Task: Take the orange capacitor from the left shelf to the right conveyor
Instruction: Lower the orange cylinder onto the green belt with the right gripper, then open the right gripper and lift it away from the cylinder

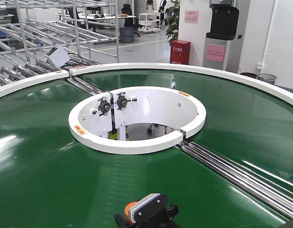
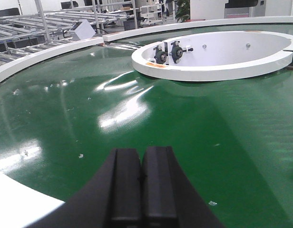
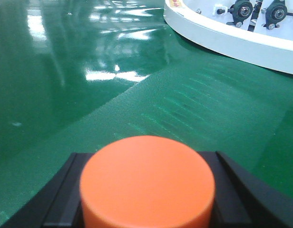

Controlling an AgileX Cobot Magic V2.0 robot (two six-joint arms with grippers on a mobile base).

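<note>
The orange capacitor point(image 3: 146, 175) fills the bottom centre of the right wrist view, clamped between the fingers point(image 3: 61, 190) of the right gripper point(image 3: 147, 194) over the right conveyor point(image 3: 113, 95). This looks like the placing step: lower it, then release. The left gripper point(image 2: 141, 185) has its fingers pressed together, empty.

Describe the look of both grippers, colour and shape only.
Left gripper: matte black, two flat rectangular finger blocks on flaring curved black arms. Right gripper: black angular fingers; the front view adds a light grey plate on its black body. No markings show.
</note>
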